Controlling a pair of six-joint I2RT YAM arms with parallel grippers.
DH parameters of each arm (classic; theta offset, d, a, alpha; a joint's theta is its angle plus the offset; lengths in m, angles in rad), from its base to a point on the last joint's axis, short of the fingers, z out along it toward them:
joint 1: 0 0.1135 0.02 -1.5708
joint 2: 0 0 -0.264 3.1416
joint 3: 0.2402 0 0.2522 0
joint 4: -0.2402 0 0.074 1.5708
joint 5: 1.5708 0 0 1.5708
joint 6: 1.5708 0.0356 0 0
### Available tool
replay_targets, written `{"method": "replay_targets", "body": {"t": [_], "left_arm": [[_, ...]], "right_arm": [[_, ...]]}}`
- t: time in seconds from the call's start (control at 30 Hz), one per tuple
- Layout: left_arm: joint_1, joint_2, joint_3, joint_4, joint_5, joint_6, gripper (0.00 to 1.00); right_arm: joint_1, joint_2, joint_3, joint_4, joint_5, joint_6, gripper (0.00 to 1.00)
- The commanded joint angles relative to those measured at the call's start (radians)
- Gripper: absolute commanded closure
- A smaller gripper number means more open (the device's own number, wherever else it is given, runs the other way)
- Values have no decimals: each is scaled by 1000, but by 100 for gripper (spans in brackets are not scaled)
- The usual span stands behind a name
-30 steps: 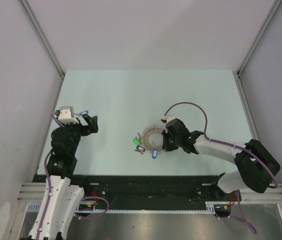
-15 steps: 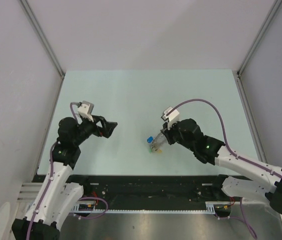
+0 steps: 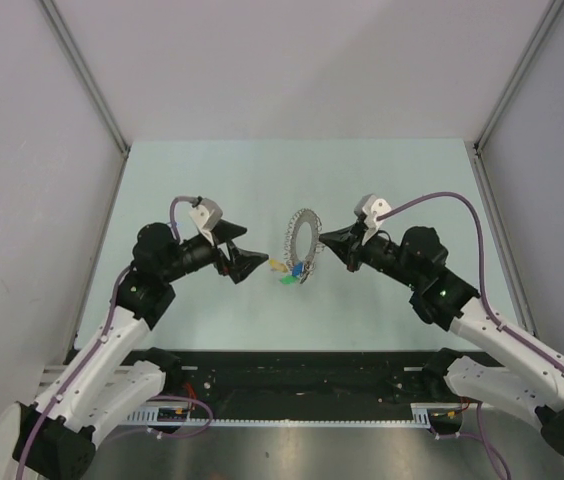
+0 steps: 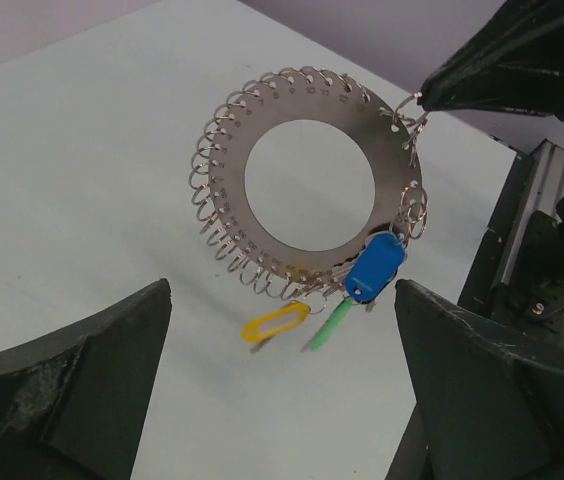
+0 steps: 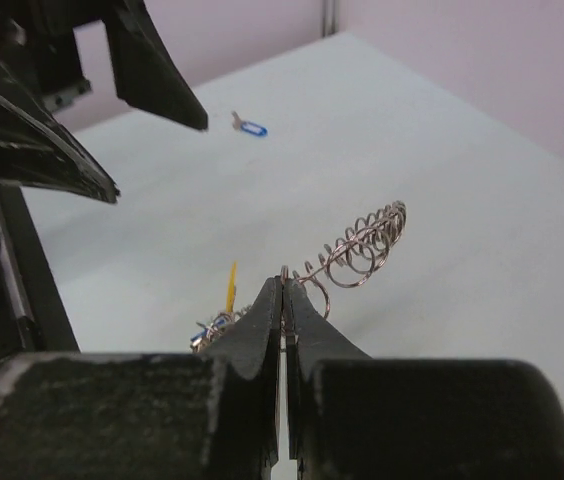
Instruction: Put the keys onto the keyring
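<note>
Steel keyring [image 4: 224,190] held upright above the counter [image 3: 212,180].
My right end effector [image 3: 324,238] pinches its rim; left end effector [image 3: 257,246] gapes empty nearby; keys [image 4: 374,267] dangle off the lower edge.

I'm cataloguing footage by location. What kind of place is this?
Probably a robotics lab test cell: a pale table boxed in by plain white panels on aluminium posts, with a wiring rail along its near edge.

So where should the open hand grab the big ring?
Probably on the keyring, at its flat band on the side opposite where the right gripper pinches it and above the dangling keys. It hangs upright, facing the open left gripper, so come in from that free side edge and squeeze the two flat faces.
</note>
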Motion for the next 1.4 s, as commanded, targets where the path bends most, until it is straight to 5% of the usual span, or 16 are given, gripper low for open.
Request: {"method": "replay_targets", "body": {"t": [0.0, 0.5, 1.17, 1.37], "left_arm": [[-39, 26, 54, 136, 52, -30, 4], [-187, 190, 98, 387, 129, -107, 44], [-271, 261, 98, 455, 156, -98, 53], [-277, 262, 95, 437, 153, -80, 86]], "right_arm": [[-69, -29, 32, 197, -247, 113, 100], [-114, 32, 22, 344, -453, 196, 100], [-114, 93, 21, 360, -508, 229, 100], [-114, 94, 21, 335, -505, 219, 100]]}}
